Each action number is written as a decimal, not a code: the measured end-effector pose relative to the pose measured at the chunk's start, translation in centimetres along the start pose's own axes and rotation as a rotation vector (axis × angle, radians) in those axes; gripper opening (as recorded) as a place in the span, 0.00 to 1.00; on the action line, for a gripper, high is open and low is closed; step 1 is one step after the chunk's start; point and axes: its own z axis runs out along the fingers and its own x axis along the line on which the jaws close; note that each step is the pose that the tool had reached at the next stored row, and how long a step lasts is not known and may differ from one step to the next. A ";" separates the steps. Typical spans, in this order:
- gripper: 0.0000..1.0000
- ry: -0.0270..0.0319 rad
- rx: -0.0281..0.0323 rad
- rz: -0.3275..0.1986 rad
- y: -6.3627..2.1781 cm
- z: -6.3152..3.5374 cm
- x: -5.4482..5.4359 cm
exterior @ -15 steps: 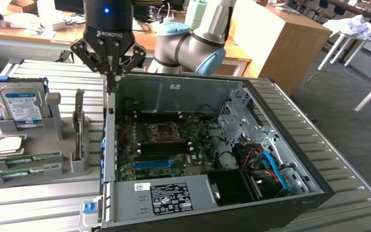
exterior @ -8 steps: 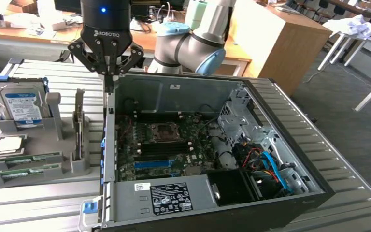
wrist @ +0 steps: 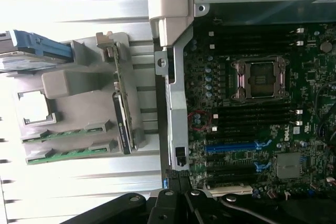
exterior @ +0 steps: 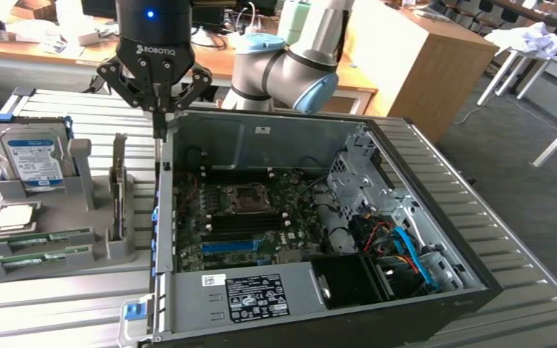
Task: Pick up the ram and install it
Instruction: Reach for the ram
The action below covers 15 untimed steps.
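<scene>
Two green ram sticks [exterior: 38, 248] [wrist: 67, 142] rest on edge in slots at the near end of a grey holder [exterior: 85, 199] on the exterior view's left. My gripper [exterior: 162, 129] [wrist: 177, 178] hangs shut, with nothing between its fingers, over the left wall of the open computer case [exterior: 259, 145]. It is to the right of the holder and well above the sticks. The motherboard [exterior: 249, 217] [wrist: 252, 108] lies inside the case, with dark memory slots [wrist: 252, 116] beside the processor socket [wrist: 260, 80].
The holder also carries a blue-labelled hard drive [exterior: 32, 156] upright, a square silver processor chip [exterior: 15, 217] and a thin board on edge [exterior: 119, 185]. The case's grey side rail [wrist: 176, 77], power supply [exterior: 249, 293] and drive cage [exterior: 356, 174] stand near the motherboard. Everything sits on a slatted metal table [exterior: 56, 304].
</scene>
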 end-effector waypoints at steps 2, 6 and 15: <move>0.10 -0.0001 0.0000 0.000 -0.01 0.00 0.1; 0.10 -0.0001 0.0000 0.000 -0.03 -0.01 0.3; 0.10 -0.0001 0.0000 0.000 -0.06 -0.02 0.8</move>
